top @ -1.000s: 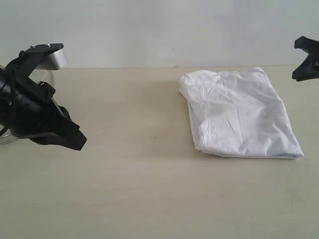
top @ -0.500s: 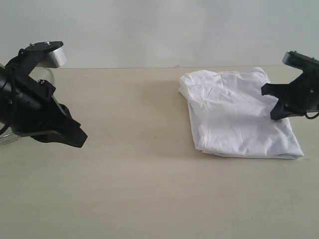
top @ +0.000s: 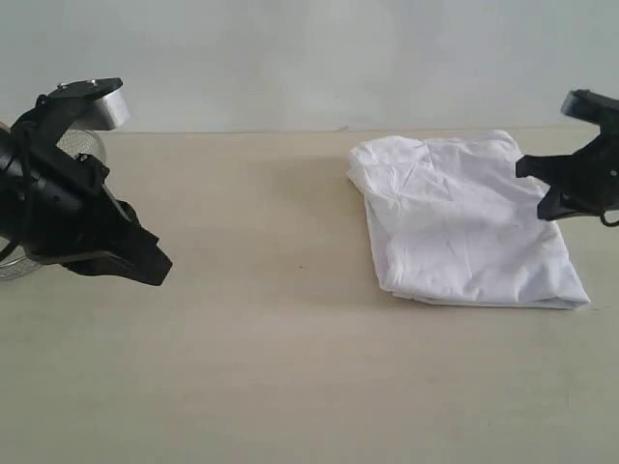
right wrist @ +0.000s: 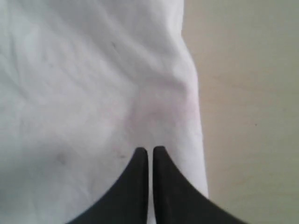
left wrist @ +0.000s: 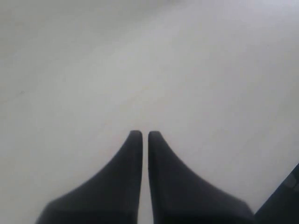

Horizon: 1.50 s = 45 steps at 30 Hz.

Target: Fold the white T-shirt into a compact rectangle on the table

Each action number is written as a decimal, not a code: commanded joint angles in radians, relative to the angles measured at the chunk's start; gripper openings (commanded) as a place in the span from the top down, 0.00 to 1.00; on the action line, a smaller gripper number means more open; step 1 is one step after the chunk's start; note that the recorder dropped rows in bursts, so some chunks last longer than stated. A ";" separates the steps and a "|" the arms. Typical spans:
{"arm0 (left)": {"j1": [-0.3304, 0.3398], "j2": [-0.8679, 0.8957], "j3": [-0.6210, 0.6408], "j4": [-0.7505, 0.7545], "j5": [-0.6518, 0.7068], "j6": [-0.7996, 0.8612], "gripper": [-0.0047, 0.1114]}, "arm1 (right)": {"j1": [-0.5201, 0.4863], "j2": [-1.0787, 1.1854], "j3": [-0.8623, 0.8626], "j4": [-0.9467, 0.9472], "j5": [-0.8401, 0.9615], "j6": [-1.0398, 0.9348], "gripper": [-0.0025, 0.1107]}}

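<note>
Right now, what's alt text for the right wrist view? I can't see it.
The right tool, black fingers closed with only a slit between them, hangs over the wrinkled white T-shirt near its edge. Bare beige table lies beyond that edge.

T-shirt (top: 464,227): plain white | table (top: 290,387): pale beige | left gripper (left wrist: 144,135): black | right gripper (right wrist: 150,150): black

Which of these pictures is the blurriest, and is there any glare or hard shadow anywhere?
Left wrist view: softest, the table a hazy grey-white blank, the left gripper dark with fuzzy edges. Right wrist view: the right gripper equally blurred, creases of the white T-shirt soft but readable. Exterior view: sharpest, even light, no glare, only faint shadows.
</note>
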<state>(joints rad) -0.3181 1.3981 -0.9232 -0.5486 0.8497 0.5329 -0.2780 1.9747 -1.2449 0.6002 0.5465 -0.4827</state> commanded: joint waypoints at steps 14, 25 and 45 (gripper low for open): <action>-0.006 -0.008 0.004 -0.045 -0.063 -0.003 0.92 | 0.000 -0.384 0.217 0.104 0.054 -0.005 0.98; -0.006 -0.008 0.004 -0.094 -0.118 -0.001 0.92 | 0.000 -0.606 0.593 0.441 -0.136 -0.247 0.98; -0.006 -0.008 0.004 0.036 -0.166 0.044 0.92 | 0.000 -0.604 0.605 0.434 -0.125 -0.247 0.98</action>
<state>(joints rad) -0.3181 1.3981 -0.9232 -0.5839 0.7264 0.5496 -0.2780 1.3793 -0.6428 1.0295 0.4260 -0.7216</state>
